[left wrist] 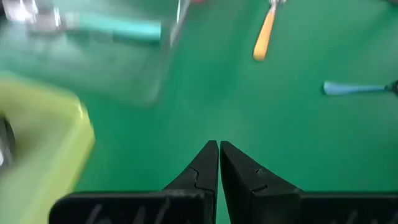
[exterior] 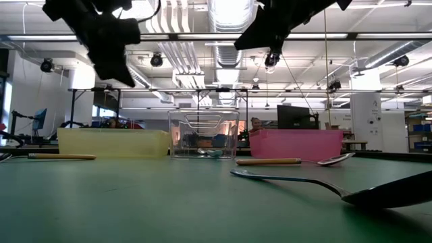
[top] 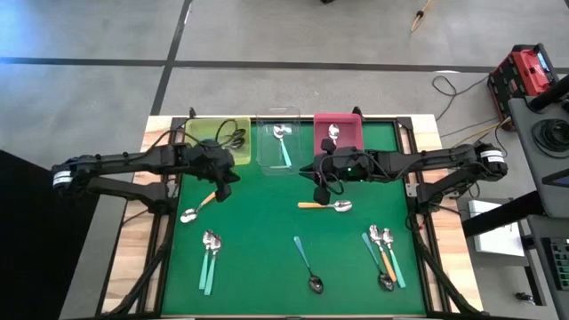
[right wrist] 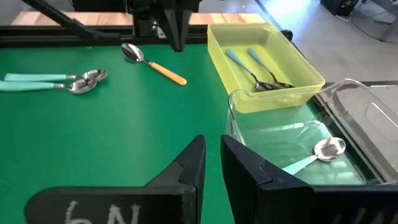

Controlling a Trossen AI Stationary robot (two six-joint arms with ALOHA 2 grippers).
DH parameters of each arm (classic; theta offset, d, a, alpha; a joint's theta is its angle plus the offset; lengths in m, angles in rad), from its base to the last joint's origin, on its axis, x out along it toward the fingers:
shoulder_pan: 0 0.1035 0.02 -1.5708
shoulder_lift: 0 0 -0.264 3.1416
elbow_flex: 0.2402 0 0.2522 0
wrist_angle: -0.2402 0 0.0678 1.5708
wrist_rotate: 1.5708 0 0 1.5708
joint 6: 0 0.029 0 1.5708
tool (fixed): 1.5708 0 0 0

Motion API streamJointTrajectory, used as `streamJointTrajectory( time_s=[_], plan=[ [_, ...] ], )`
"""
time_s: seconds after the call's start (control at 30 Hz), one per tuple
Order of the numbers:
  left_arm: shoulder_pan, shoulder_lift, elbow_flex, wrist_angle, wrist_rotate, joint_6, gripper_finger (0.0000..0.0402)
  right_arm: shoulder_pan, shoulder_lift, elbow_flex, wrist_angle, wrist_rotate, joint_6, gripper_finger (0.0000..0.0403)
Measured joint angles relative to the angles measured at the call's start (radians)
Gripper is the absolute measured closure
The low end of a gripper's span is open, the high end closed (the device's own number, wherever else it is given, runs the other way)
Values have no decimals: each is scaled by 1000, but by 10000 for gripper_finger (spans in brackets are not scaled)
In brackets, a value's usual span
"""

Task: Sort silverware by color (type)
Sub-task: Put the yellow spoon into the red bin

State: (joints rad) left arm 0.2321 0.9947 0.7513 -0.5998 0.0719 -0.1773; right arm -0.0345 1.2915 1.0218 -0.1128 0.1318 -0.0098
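The left end effector (top: 222, 190) hangs over the green worktop (top: 267, 222) just in front of the yellow bin (top: 197, 133), fingers pressed together and empty. Just beside it lies an orange spoon (top: 197, 210); nearer the front edge lie two teal spoons (top: 210, 258) side by side.

The yellow bin holds dark-bowled teal spoons (right wrist: 258, 70), the clear bin (top: 267, 158) one silver-bowled teal spoon (top: 284, 142), the pink bin (top: 348, 124) another spoon (top: 333, 132).

At centre lie a lone dark-bowled teal spoon (top: 307, 265) and a second orange one (top: 325, 206). Above that hangs the right end effector (top: 321, 192), fingers a narrow slit apart, holding nothing.

At right a mixed cluster (top: 382, 253) of teal and orange spoons lies touching.

These are probably light, rigid and slick. Lying flat, they offer little height, so pinching across the thin handle near mid-length looks safest; the rounded bowl would likely slip.
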Motion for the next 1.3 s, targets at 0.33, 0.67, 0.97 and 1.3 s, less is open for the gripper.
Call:
streamJointTrajectory(
  time_s=[0.33,0.67,0.97,1.3],
  plan=[
    [-72,1,-56,-222,0,-282,401,0,35,0,24,-2,-12,360],
    [-83,2,-173,-257,-63,-460,401,0,40,0,29,-3,-55,360],
    [-82,2,-202,-254,-143,-472,387,-1,39,0,59,-2,-70,360],
    [-82,7,-252,-247,-154,-512,304,-1,39,0,71,-1,-72,360]
  ],
)
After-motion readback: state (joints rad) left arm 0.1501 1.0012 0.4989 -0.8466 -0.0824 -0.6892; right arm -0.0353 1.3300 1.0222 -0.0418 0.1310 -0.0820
